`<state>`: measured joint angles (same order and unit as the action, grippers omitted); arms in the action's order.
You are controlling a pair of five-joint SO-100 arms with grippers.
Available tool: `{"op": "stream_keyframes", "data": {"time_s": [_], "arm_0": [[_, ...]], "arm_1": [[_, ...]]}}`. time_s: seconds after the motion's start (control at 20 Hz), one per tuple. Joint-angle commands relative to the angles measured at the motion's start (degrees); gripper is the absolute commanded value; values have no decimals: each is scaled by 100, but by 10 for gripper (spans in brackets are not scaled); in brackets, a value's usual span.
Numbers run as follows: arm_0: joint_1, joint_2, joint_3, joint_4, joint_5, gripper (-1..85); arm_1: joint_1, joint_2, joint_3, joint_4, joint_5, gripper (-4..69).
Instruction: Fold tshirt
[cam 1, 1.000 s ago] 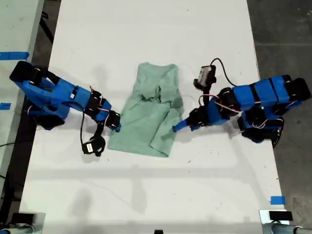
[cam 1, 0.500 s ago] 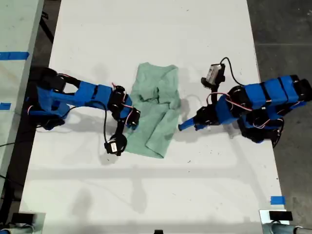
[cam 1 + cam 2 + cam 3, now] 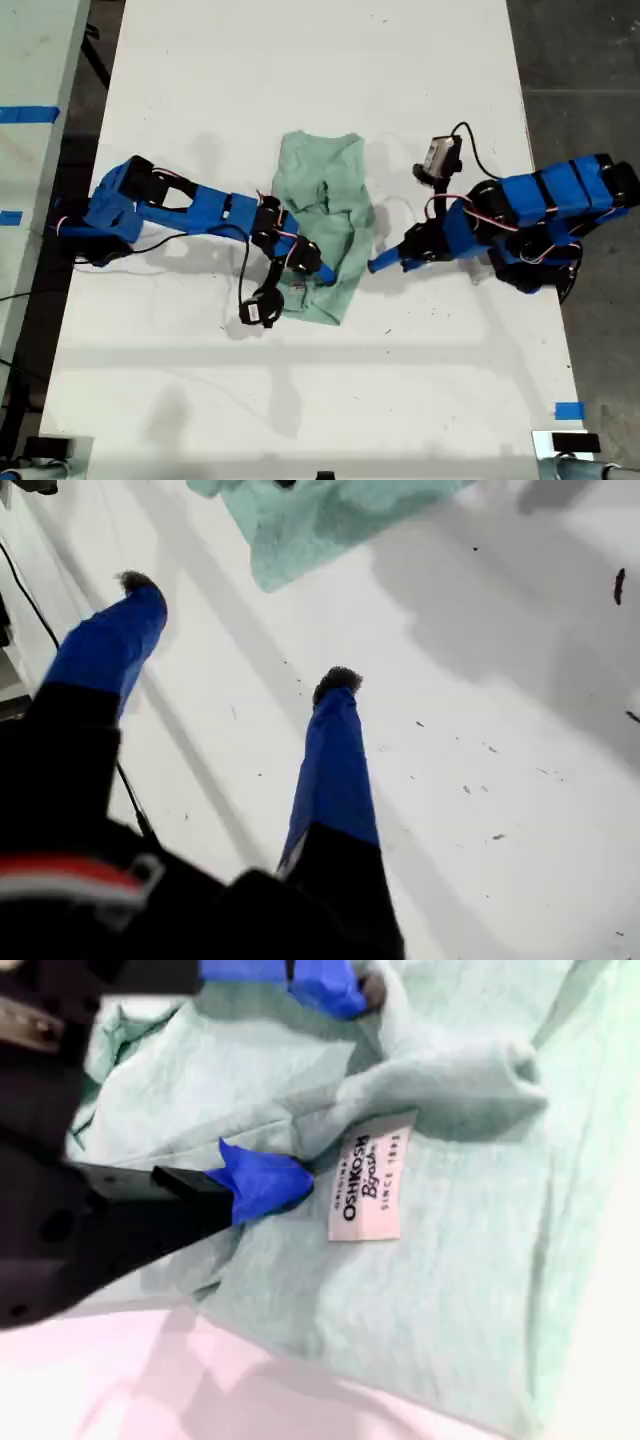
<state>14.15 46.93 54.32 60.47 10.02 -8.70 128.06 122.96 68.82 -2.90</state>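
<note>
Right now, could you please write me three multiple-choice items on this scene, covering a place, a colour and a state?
1. Where is my first claw?
A. Over the bare flat white table, beside the shirt
B. Resting on the shirt's label
C. Beyond the table's edge

2. What colour is the heathered short-sleeved cloth tshirt?
A. Navy blue
B. Pale mint green
C. Yellow

3. How do my first claw's jaws stand?
A. Shut on the shirt
B. Shut on nothing
C. Apart, with nothing between them

Answers:
1. A, as the first wrist view shows only white table under the blue fingers, with the shirt's edge ahead.
2. B, as every view shows it pale green.
3. C, as the first wrist view shows bare table between the two spread fingers.
</note>
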Motion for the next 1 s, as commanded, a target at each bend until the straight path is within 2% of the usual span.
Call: {"op": "stream_keyframes", "data": {"time_s": [0.0, 0.1, 0.2, 0.3, 0.5, 0.7, 0.95], "arm_0": [[-149, 826, -211, 923, -88, 298], [-149, 1573, -18, 1828, -79, 307], [-141, 2399, 563, 2285, -97, 308], [-97, 3542, 1916, 1995, -281, 307], [158, 6372, 5845, 580, -1248, 284], [642, 7752, 7690, 352, -2285, 285], [642, 8244, 8271, 149, -2312, 274]], "arm_1": [[-114, 290, 9, -220, 88, 289], [-158, 413, 114, -114, 167, 290], [-185, 659, 290, 18, 255, 291], [-211, 976, 519, 132, 343, 292], [-316, 1767, 1107, 413, 554, 295], [-545, 2602, 1811, 606, 896, 298], [-624, 3085, 2197, 659, 1081, 298]]}}
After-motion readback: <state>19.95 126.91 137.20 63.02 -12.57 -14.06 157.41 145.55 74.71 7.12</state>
